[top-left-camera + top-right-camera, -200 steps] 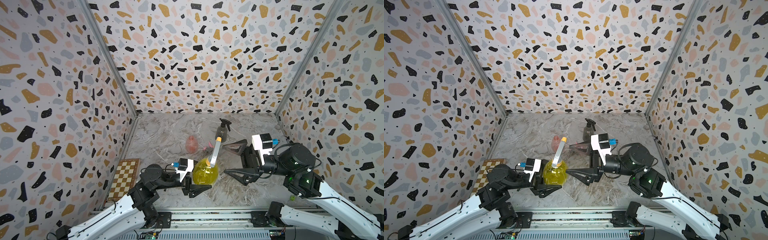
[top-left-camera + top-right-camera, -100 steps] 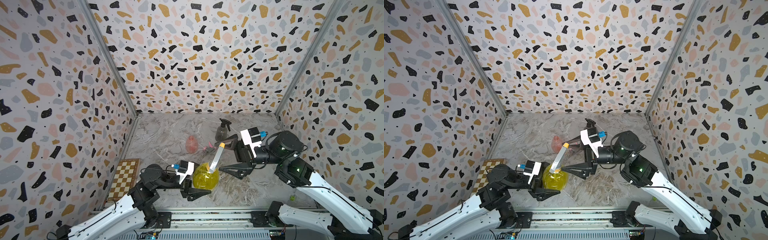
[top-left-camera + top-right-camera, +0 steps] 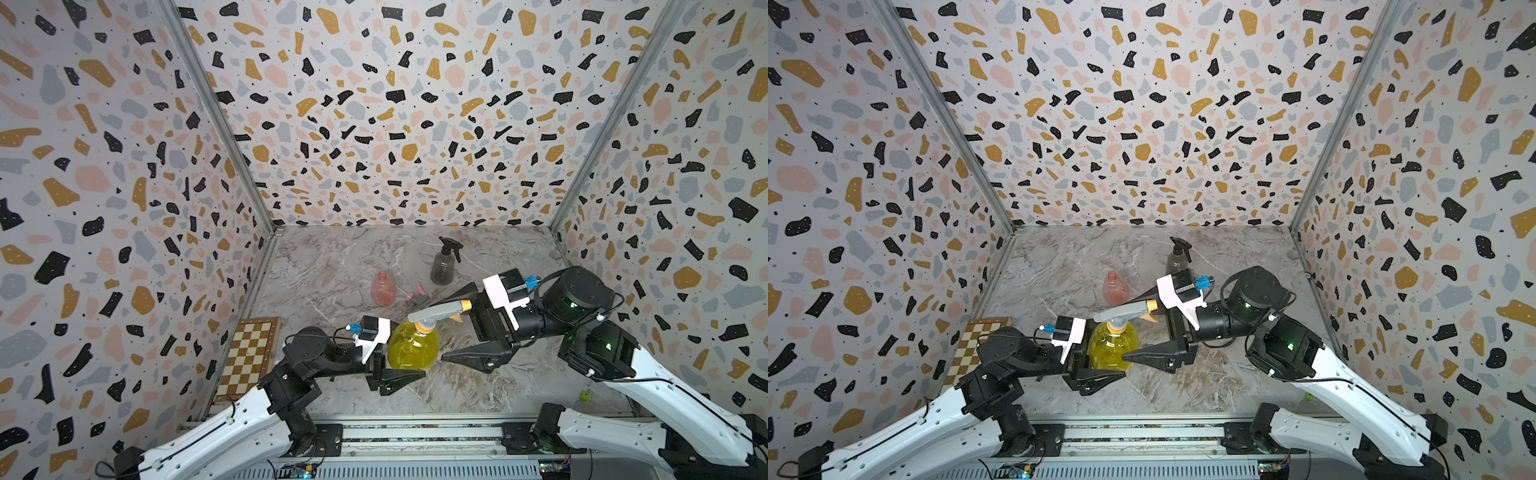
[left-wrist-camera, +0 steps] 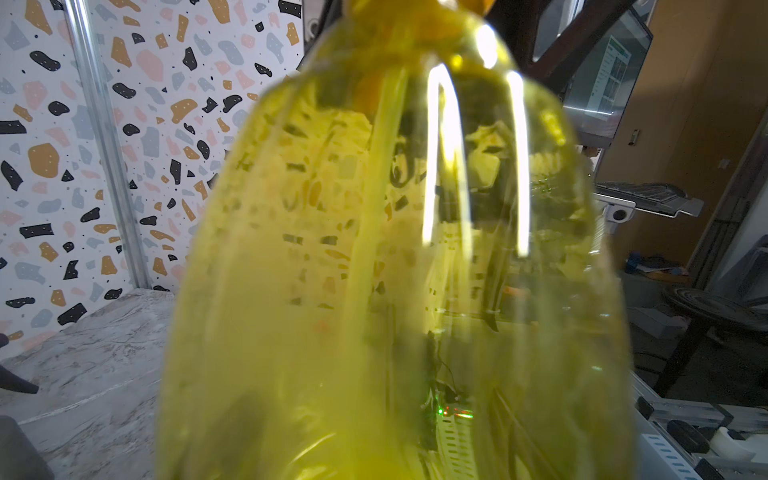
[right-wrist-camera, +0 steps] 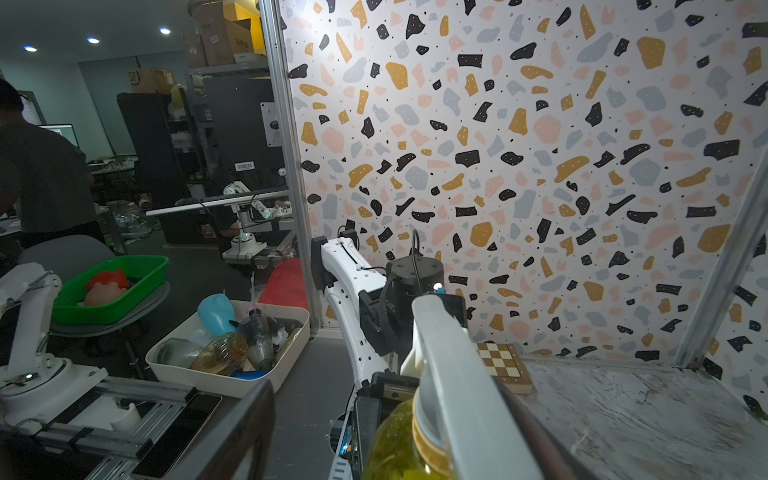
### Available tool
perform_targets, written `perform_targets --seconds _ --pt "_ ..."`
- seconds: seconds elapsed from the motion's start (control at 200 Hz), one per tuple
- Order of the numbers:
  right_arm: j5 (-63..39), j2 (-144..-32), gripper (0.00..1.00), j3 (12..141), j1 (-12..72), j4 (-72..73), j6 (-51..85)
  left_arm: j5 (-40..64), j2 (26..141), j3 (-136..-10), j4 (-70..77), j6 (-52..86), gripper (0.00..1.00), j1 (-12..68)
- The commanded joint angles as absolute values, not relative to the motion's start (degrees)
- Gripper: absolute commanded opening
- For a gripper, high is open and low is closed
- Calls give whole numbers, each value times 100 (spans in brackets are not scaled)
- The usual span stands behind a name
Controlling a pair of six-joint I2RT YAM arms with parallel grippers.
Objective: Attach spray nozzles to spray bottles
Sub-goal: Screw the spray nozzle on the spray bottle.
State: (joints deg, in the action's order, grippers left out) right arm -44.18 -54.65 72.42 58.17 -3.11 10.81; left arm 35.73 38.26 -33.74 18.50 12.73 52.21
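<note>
In both top views the round yellow spray bottle (image 3: 413, 349) (image 3: 1113, 347) stands upright near the front, my left gripper (image 3: 405, 362) shut on its belly. It fills the left wrist view as a yellow blur (image 4: 374, 270). A grey spray nozzle (image 3: 436, 313) (image 3: 1126, 311) (image 5: 457, 386) with an orange collar sits on its neck, head level. My right gripper (image 3: 452, 328) is open, its jaws straddling that head. The pink bottle (image 3: 383, 289) stands bare, a pink nozzle (image 3: 417, 296) lying beside it. The dark grey bottle (image 3: 442, 268) carries a black nozzle (image 3: 451, 245).
A small chessboard (image 3: 247, 357) lies by the left wall. A tiny green object (image 3: 585, 396) sits at the front right. Patterned walls close in three sides. Outside the cell, the right wrist view shows a white bin (image 5: 291, 328) of bottles.
My right gripper has swung left and closer, its jaws narrowing around the grey nozzle. The nozzle head has dropped from a steep upward tilt to level. The left arm has held still.
</note>
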Motion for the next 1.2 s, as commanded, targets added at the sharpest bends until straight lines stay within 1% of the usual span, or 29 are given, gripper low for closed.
perform_targets --seconds 0.0,0.125,0.2,0.456,0.651,0.771,0.981,1.101,1.196 --pt "-4435 -5306 79 7192 6152 -266 1155 3302 3832 -3386 2175 1290 0 5231" --pt "-4498 -5335 78 7232 6714 -288 999 3237 3876 -3396 2173 1275 0 5221" --pt "-4326 -5331 78 7242 6840 -380 915 3225 3884 -3406 2173 1283 0 5222" --pt "-3148 -5135 78 7207 6841 -541 878 3278 3787 -3456 2038 1259 0 5221" --pt "-2838 -4993 78 7249 6840 -641 836 3212 3691 -3436 1917 1171 0 5225" --pt "-2341 -4764 78 7193 6844 -645 823 3251 3647 -3405 1931 1142 0 5221" --pt "-1636 -4598 84 7151 6801 -784 758 3407 3620 -3320 2056 1170 0 5221" --pt "-1733 -4653 87 7072 6459 -767 727 3624 3627 -3313 2134 1191 0 5224" --pt "-2424 -4690 88 6966 5854 -558 924 3812 3620 -3292 2199 1228 0 5221"
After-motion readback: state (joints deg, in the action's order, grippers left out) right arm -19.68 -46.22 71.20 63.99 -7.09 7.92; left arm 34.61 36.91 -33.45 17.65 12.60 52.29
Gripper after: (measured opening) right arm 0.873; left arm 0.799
